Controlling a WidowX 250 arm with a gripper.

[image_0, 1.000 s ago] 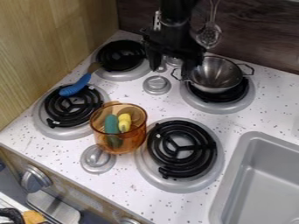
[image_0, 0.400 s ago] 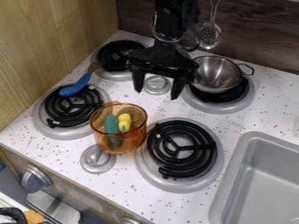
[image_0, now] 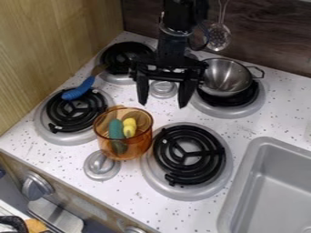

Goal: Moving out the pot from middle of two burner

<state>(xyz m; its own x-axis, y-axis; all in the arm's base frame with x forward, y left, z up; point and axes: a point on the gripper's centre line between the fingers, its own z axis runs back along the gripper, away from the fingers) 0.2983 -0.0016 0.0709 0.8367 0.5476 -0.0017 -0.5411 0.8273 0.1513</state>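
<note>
My gripper (image_0: 163, 102) hangs open over the back middle of the stove, its two fingertips well apart with nothing between them. The amber see-through pot (image_0: 123, 148) stands lower and to the left of it, between the front left burner (image_0: 76, 111) and the front right burner (image_0: 189, 154). Inside the pot lie a green item (image_0: 116, 129) and a yellow item (image_0: 128, 127). Gripper and pot are apart.
A steel pot (image_0: 225, 77) sits on the back right burner. A blue-handled utensil (image_0: 79, 90) lies across the left burners. The sink (image_0: 258, 182) is at the right, a wooden wall (image_0: 54, 50) at the left. A slotted spoon (image_0: 218, 36) hangs behind.
From the back of the stove, the gripper has come forward and down in the view, with its fingers now in plain sight. The amber pot has stayed where it was.
</note>
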